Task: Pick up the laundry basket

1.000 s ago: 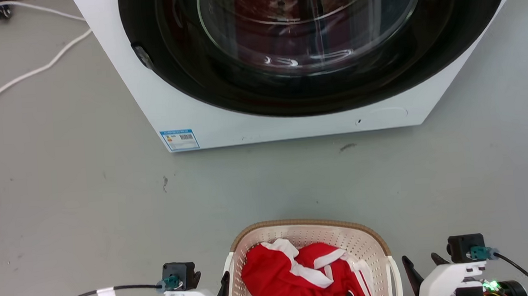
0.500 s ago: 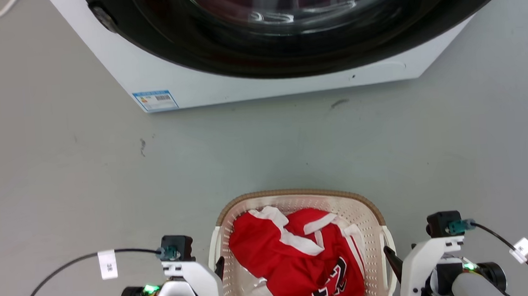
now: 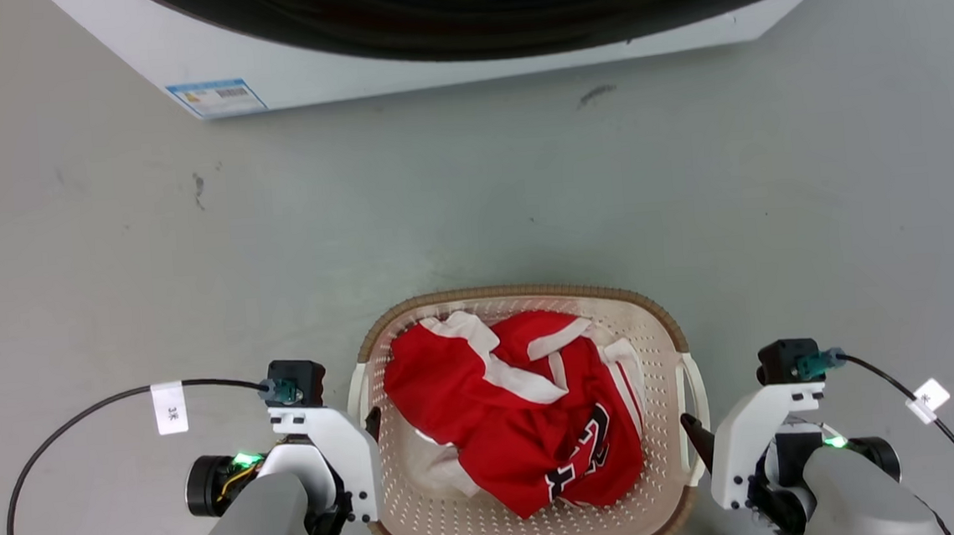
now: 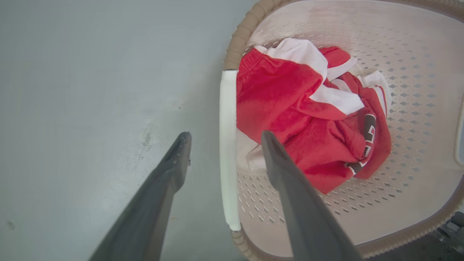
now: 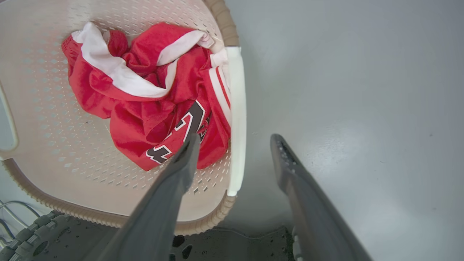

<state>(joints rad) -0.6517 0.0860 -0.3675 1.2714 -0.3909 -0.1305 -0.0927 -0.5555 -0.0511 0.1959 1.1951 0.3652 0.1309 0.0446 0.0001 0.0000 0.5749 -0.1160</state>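
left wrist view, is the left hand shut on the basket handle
No, the left hand is open, a finger each side of the white handle of the laundry basket.

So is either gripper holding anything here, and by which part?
Nothing is held. The left gripper and right gripper are open, each straddling a white side handle of the laundry basket without closing on it.

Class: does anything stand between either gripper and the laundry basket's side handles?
Nothing visible does. The open left gripper and right gripper each straddle a white side handle of the cream-white perforated plastic laundry basket; the crumpled red-and-white jersey lies inside it.
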